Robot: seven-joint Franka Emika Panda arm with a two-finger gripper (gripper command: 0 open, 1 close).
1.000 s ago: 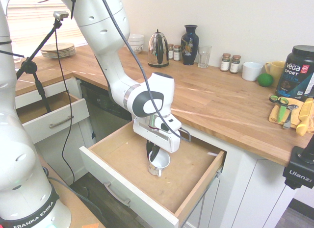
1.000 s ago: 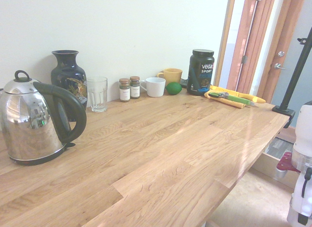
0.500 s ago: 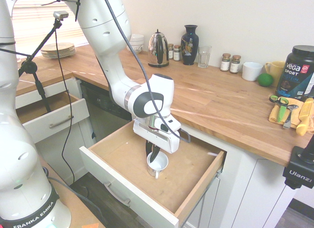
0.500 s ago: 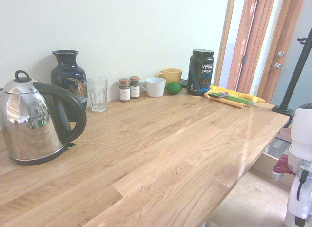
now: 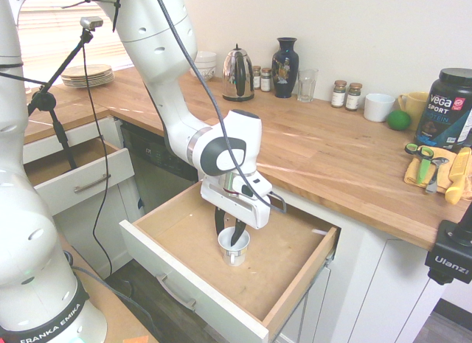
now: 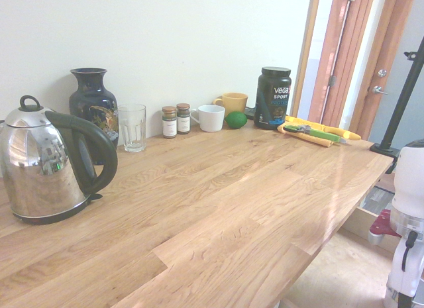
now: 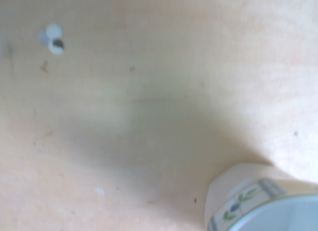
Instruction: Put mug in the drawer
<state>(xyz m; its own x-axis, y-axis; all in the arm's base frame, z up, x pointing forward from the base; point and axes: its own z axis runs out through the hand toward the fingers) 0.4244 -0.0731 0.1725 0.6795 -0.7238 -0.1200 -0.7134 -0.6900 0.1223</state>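
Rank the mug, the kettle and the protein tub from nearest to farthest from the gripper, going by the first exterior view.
1. mug: right at the gripper, standing in the drawer.
2. kettle: at the back of the counter, by the wall.
3. protein tub: at the counter's far right end.

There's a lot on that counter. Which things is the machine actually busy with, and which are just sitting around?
In use: mug, standing upright in the open drawer; fingers parted around its rim.

Just sitting: kettle, vase, glass, spice jars, white cup, yellow mug, lime, protein tub.

Butcher-block counter [image 6: 218, 208] against a plain white wall [image 6: 172, 36].
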